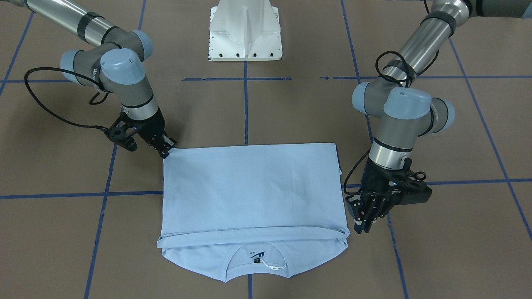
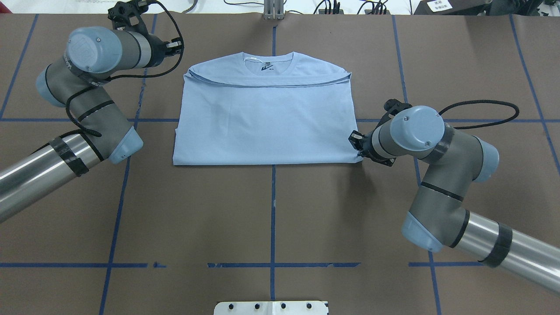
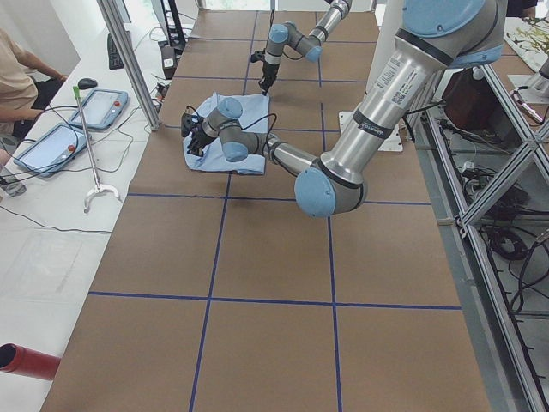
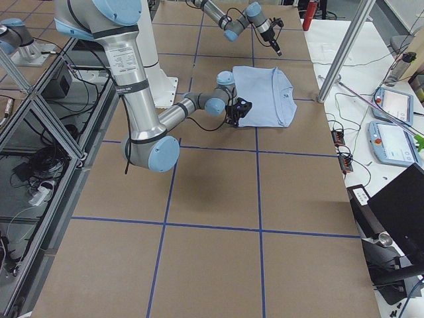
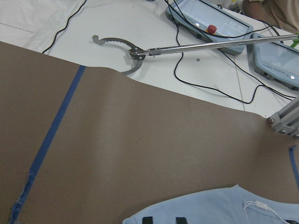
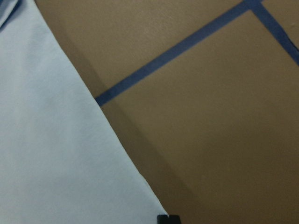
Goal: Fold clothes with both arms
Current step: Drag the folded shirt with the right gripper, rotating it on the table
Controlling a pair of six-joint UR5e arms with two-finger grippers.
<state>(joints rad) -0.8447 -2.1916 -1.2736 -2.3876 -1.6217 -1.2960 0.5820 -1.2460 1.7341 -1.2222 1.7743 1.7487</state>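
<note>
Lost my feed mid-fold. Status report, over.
Left gripper open, beside the T-shirt's collar-end corner. Right gripper at the diagonal corner, jaws closed. T-shirt folded flat, collar showing. Nothing seen blocking.

The left arm (image 2: 100, 118) was extended far forward, elbow bent and wrist turned inward. The left pincer (image 1: 364, 222) pointed down with its jaws parted. The right arm (image 2: 442, 183) was bent at the elbow with the wrist lowered. The right pincer (image 1: 167, 149) angled downward and inward; its jaws were closed.
</note>
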